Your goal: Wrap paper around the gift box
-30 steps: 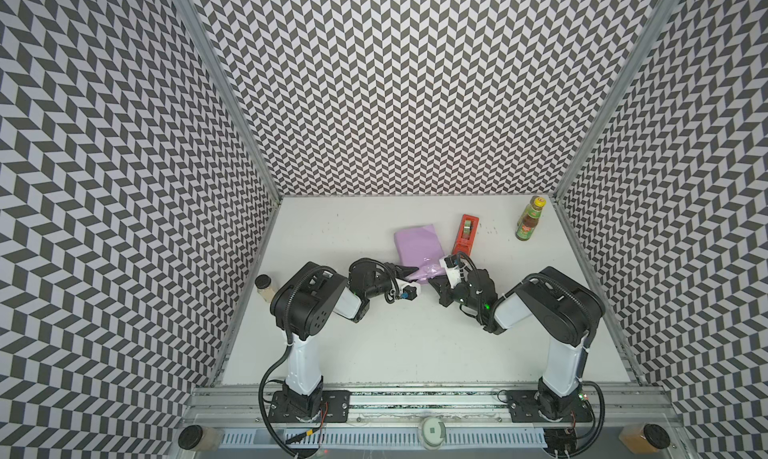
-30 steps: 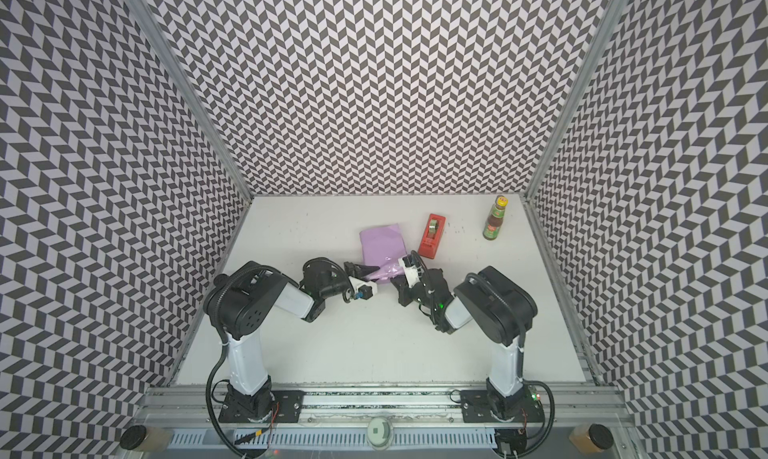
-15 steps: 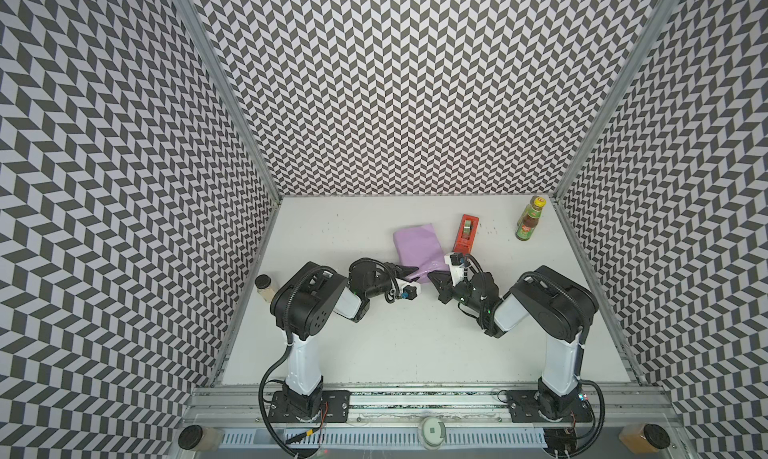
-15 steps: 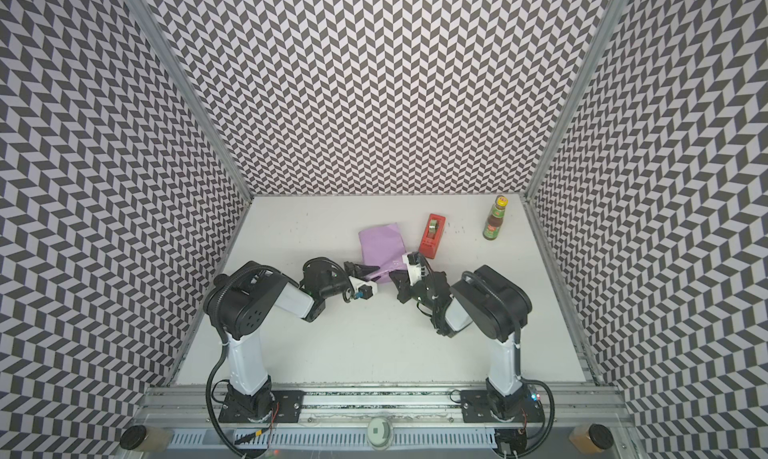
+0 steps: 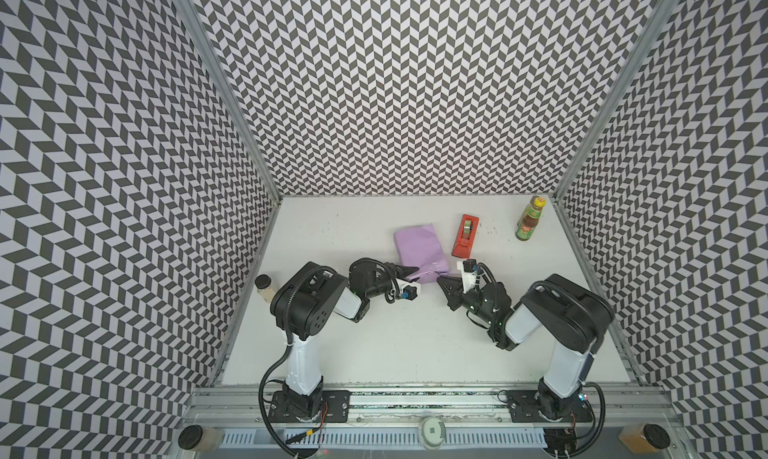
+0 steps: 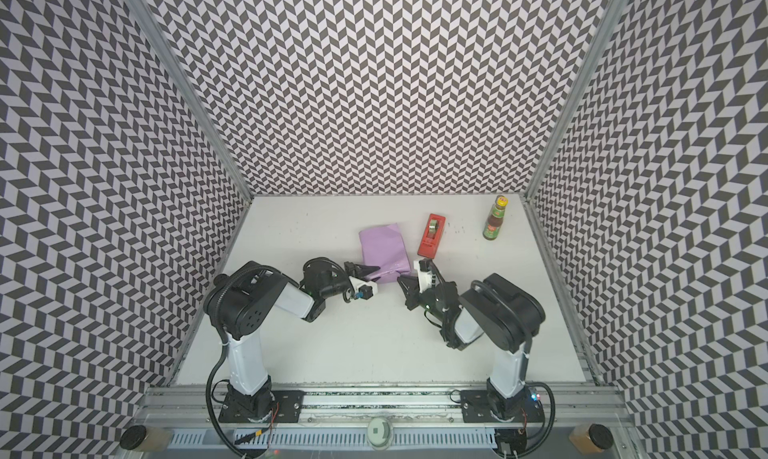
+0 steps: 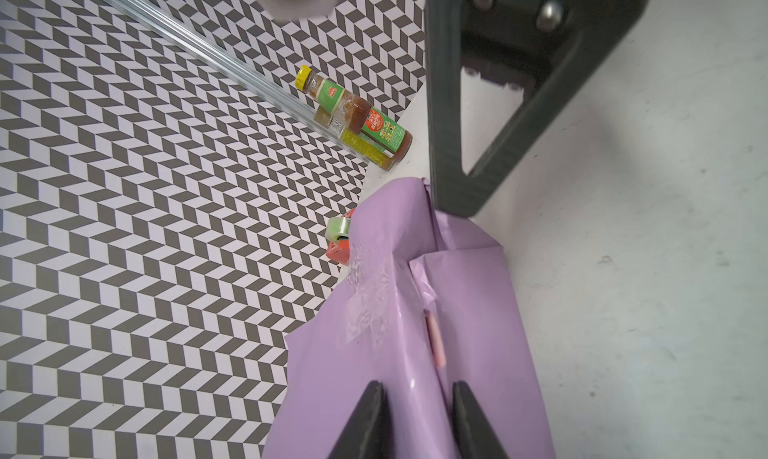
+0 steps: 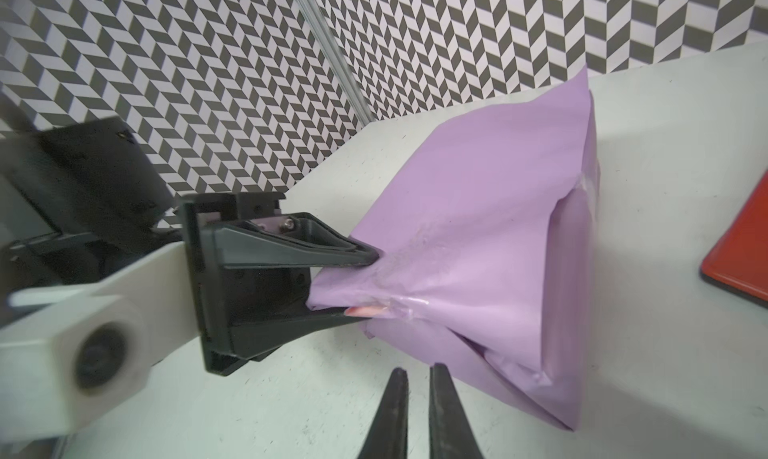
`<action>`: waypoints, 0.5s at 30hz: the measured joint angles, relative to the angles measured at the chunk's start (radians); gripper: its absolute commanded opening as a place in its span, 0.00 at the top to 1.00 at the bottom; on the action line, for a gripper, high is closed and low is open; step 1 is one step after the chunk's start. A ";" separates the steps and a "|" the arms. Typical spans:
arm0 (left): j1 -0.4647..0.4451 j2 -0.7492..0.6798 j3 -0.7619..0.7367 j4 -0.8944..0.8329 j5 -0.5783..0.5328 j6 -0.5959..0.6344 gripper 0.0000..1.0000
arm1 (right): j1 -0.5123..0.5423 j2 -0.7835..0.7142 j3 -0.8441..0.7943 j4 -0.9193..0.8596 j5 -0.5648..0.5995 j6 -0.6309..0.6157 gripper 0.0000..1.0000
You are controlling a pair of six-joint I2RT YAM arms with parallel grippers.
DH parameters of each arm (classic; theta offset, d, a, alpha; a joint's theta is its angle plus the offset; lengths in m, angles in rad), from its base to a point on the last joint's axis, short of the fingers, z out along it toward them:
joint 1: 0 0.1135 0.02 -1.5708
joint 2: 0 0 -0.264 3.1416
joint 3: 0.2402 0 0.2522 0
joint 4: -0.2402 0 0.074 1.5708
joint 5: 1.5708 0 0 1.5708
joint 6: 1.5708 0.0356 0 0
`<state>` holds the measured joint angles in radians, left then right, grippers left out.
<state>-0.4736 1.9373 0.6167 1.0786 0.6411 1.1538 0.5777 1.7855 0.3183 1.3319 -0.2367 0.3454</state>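
My left claw (image 8: 370, 286) is clamped on a gathered flap at the near end of the paper (image 5: 419, 247), with a finger on each side of the fold. My right claw (image 8: 415, 378) stands narrow, a slim gap between its tips and nothing in it. It sits close by that same end; I cannot tell if it touches. The lilac paper hides the box almost completely. It lies mid-desk (image 5: 374, 332), nearer the back edge, with the red tape dispenser (image 5: 466, 236) just beside it.
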 measured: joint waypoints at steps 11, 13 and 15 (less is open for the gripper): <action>0.000 0.000 0.000 0.000 0.000 0.000 0.70 | 0.000 -0.143 0.303 -0.496 -0.100 -0.104 0.91; 0.000 0.000 0.000 0.000 0.000 0.000 0.70 | 0.000 -0.132 0.354 -0.567 -0.108 -0.120 0.92; 0.000 0.000 0.000 0.000 0.000 0.000 0.70 | 0.000 -0.108 0.395 -0.630 -0.115 -0.130 0.92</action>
<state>-0.4736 1.9373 0.6167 1.0782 0.6411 1.1538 0.5777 1.6779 0.7136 0.7017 -0.3515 0.2157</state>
